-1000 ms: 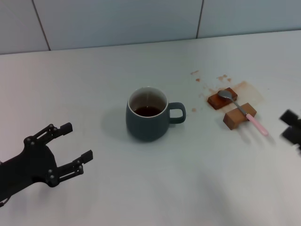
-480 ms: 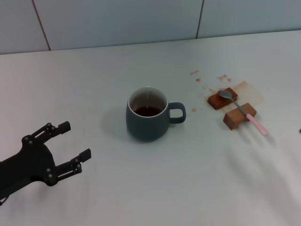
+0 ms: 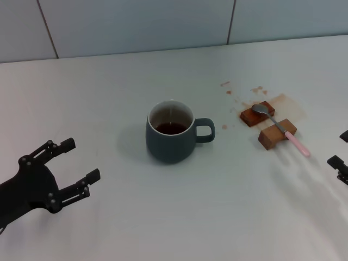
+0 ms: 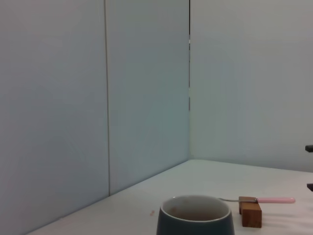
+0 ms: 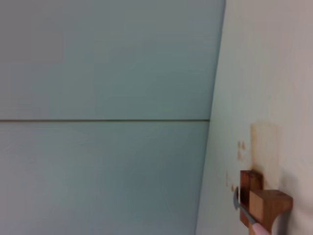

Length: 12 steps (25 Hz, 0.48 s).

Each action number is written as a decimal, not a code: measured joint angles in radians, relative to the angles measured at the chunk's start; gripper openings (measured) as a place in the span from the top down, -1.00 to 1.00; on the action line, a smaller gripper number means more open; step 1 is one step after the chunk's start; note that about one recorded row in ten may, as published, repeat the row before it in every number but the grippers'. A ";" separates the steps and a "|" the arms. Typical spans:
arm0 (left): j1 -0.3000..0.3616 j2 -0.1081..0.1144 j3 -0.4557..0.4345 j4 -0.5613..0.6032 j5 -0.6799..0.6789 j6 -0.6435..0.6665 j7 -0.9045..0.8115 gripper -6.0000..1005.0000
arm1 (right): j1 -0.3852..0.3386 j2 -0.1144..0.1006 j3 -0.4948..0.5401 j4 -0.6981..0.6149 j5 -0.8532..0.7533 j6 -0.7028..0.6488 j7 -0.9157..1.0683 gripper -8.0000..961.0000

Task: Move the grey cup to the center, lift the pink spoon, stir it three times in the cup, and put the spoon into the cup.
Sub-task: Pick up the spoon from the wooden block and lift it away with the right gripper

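Reaching: right gripper (image 3: 338, 163) at the right edge, finger state not readable; spoon (image 3: 278, 128) nearby toward the cup.
Left gripper (image 3: 68, 171): fingers spread, empty, cup (image 3: 170, 131) well off to its right.
Advice: pinch the pink handle clear of the blocks (image 3: 267, 124).
Spoon: slim, silver bowl, bridging both blocks.
Cup: blue-grey, centred, dark liquid.

White table (image 3: 179, 217) fills most of the head view; pale tiled wall (image 3: 136, 24) runs along the far edge w/ dark grout lines. Two brown wooden blocks sit on the right side: far block (image 3: 255, 115) and near block (image 3: 276, 135), close together but not touching, set diagonally. Brown stain patch (image 3: 287, 104) lies just beyond and right of them; small brown splashes (image 3: 225, 87) dot the table to their far left.
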 joint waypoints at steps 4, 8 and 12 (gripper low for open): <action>0.000 0.000 0.003 0.000 -0.002 0.001 0.001 -0.71 | 0.016 0.000 -0.001 0.001 -0.027 0.025 0.009 -0.67; 0.000 0.000 0.007 0.000 -0.002 -0.003 0.001 -0.71 | 0.032 0.003 -0.001 0.002 -0.037 0.054 0.014 -0.67; 0.000 0.000 0.008 0.000 -0.001 -0.004 0.001 -0.71 | 0.047 0.003 -0.001 0.006 -0.057 0.079 0.014 -0.67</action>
